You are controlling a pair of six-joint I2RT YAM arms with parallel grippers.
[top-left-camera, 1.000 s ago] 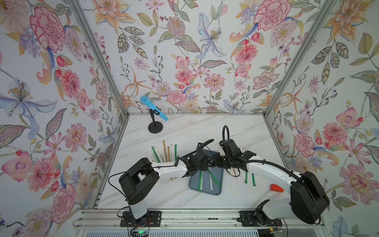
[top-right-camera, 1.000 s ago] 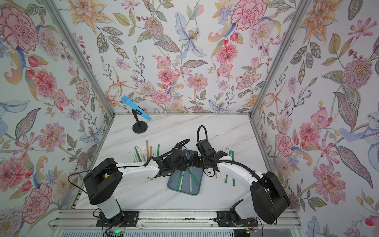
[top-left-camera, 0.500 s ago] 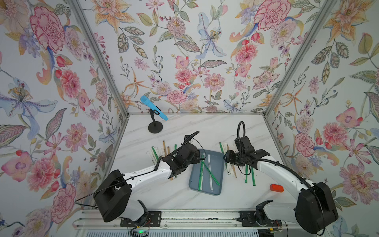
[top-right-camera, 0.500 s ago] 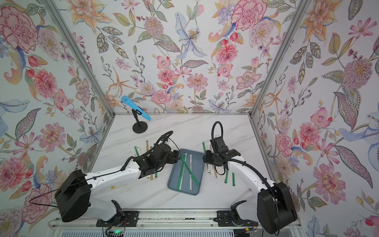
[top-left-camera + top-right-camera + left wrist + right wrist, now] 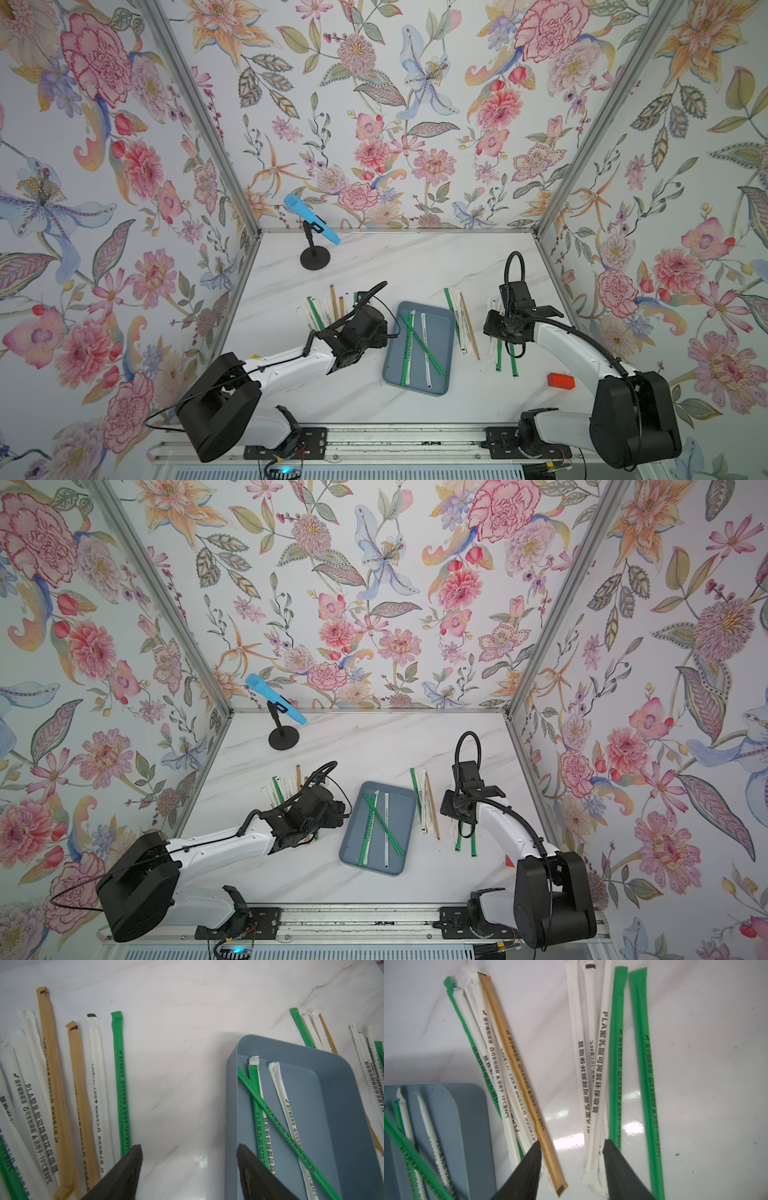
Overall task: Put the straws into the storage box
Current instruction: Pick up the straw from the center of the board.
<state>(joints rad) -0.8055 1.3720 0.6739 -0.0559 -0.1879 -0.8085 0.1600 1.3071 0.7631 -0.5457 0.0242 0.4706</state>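
The blue-grey storage box lies mid-table with several green and white straws in it. More straws lie in a row on the table to its left. Two other groups lie to its right. My left gripper is open and empty over bare table, one finger above the box's left rim. My right gripper is open and empty, low between a tan straw and white ones.
A blue microphone on a black stand is at the back left. A small red block lies near the right arm's base. Floral walls close in the table on three sides.
Both grippers were close together over the storage box a second ago. The left has pulled back to the box's left edge, and the right has moved out over the right-hand straws.
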